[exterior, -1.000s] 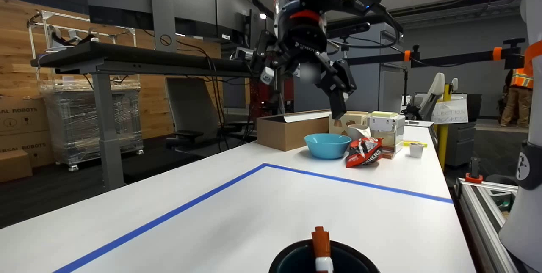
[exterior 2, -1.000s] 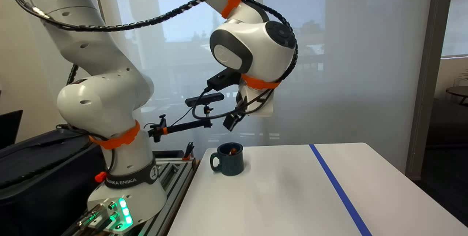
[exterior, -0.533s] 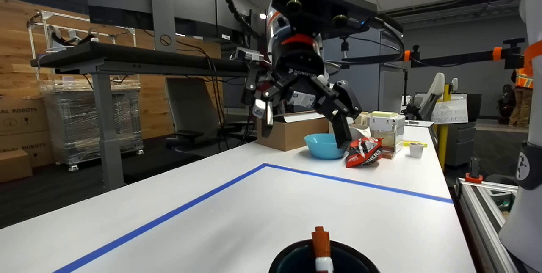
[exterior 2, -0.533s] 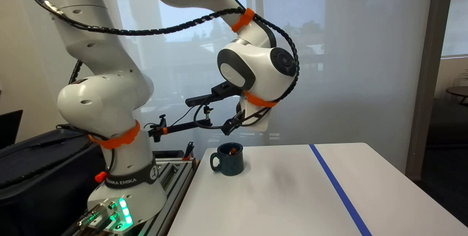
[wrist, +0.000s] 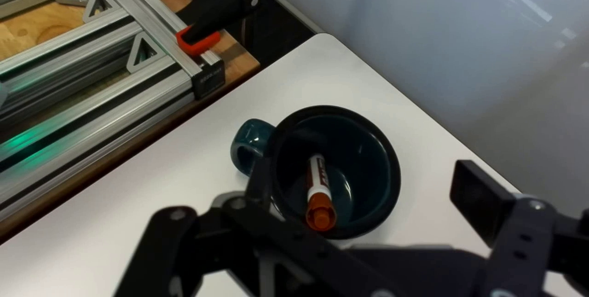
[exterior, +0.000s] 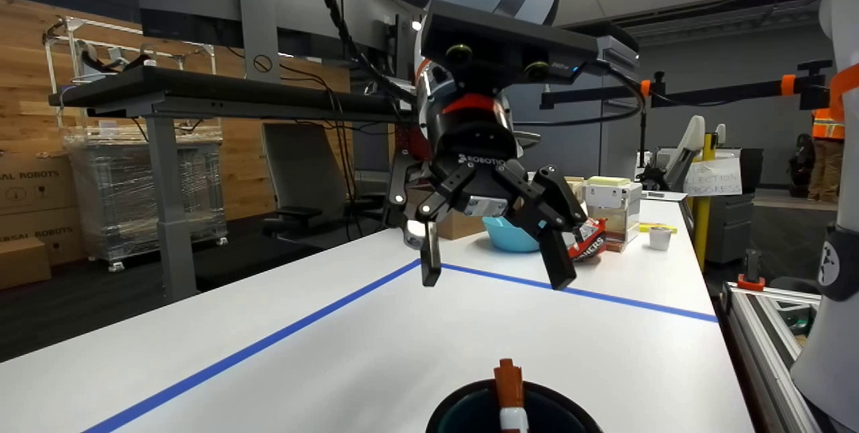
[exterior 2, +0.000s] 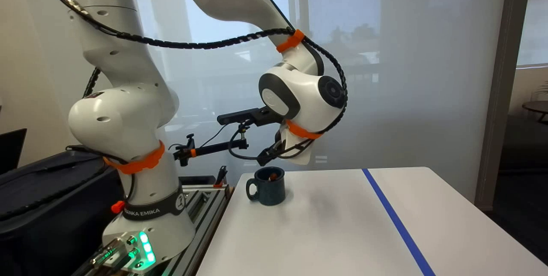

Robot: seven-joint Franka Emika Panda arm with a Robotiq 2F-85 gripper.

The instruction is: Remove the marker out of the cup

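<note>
The cup (exterior 2: pixel 270 194), a dark teal mug with a dark rim, stands upright on the white table near its corner; it also shows in the wrist view (wrist: pixel 395 182) and at the bottom of an exterior view (exterior: pixel 446 413). The marker (wrist: pixel 318 182) leans inside it, orange cap (exterior: pixel 509 385) up, white body with a dark red label. The cap also shows in an exterior view (exterior 2: pixel 273 176). My gripper (exterior: pixel 496 278) is open and empty, tilted above the cup. In the wrist view one finger (wrist: pixel 260 177) overlaps the rim on the handle side; the other finger (wrist: pixel 478 200) is well right.
A blue bowl (exterior: pixel 510 235), a red bag (exterior: pixel 588 245), a cardboard box (exterior: pixel 463 223) and a small white cup (exterior: pixel 660 237) stand farther along the table. A metal frame (wrist: pixel 152 94) with a red-black clamp (wrist: pixel 200 41) borders the table. A pale wall (wrist: pixel 437 57) rises beside it.
My arm and gripper have come down and closer to the cup, fingers staying open. The cup and marker have not moved.
</note>
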